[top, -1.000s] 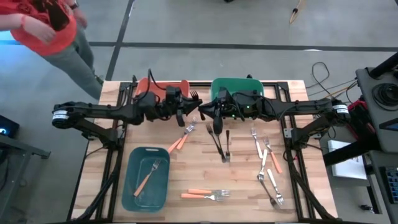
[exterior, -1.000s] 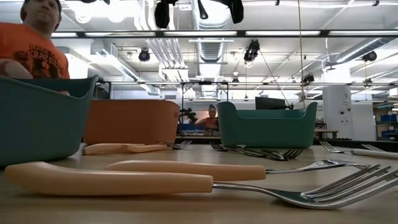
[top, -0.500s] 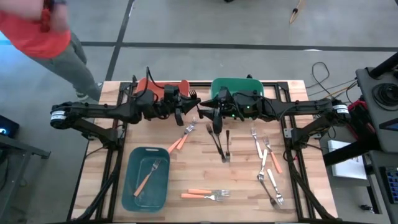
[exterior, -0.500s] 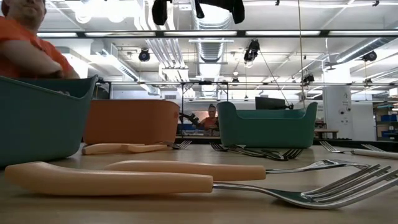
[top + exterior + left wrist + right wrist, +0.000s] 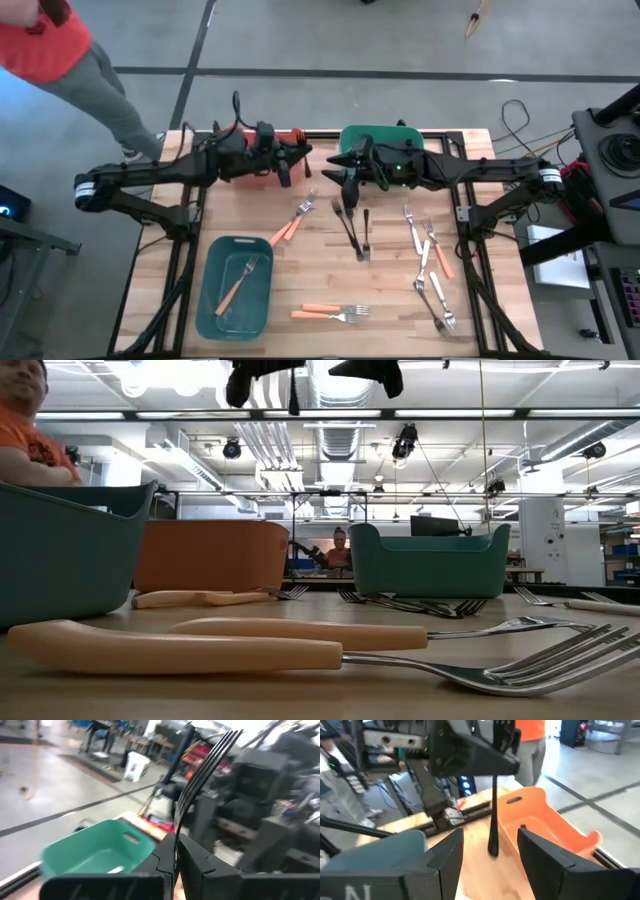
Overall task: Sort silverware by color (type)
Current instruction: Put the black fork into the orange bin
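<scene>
The table (image 5: 390,300) is made of pale wood strips with a smooth, dull top. The orange-handled forks (image 5: 330,643) are seen with matt plastic handles and shiny metal heads, while the black fork (image 5: 202,767) held by the left gripper (image 5: 175,857) looks like dark plastic with a slight shine. The teal bin (image 5: 212,300), the green bin (image 5: 95,847) and the orange bin (image 5: 545,822) are made of smooth plastic, and both arms are covered in matt black.
</scene>
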{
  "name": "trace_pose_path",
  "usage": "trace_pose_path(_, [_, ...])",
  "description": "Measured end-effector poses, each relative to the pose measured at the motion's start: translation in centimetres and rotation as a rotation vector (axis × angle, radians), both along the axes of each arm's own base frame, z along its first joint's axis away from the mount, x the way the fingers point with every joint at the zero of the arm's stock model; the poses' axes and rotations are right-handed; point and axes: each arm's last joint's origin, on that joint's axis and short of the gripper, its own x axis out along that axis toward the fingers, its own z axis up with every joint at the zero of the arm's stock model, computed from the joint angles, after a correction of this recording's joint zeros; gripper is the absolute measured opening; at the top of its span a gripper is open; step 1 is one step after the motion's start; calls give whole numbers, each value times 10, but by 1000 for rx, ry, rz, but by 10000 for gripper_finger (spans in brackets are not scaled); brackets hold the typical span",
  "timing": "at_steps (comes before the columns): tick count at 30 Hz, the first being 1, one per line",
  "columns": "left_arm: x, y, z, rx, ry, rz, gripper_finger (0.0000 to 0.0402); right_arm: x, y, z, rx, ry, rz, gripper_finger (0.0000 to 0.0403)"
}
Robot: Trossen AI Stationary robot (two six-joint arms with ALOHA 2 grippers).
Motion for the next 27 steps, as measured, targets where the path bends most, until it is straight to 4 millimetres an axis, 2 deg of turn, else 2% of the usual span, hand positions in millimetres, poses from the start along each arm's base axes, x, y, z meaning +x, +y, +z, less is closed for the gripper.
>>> trace_pose_path(6, [-13,27,4,38,200,96,0,-5,-6,7,0,79,-22,177])
trace_pose_path(9, [-22,47,-2,66,365,151,0,-6,-8,9,-9,91,-25,176])
trace_pose_path(14, [-44,85,-31,72,713,214,0,-6,-9,9,-12,100,-25,178])
trace_pose_path(18, [-56,111,-58,4,874,254,0,-7,-8,8,-23,111,-21,178])
trace_pose_path(23, [-54,137,-83,-76,961,285,0,-7,-9,8,-27,113,-26,178])
trace_pose_path(27, [-47,145,-98,-131,1054,256,0,-7,-9,7,-31,129,-42,176])
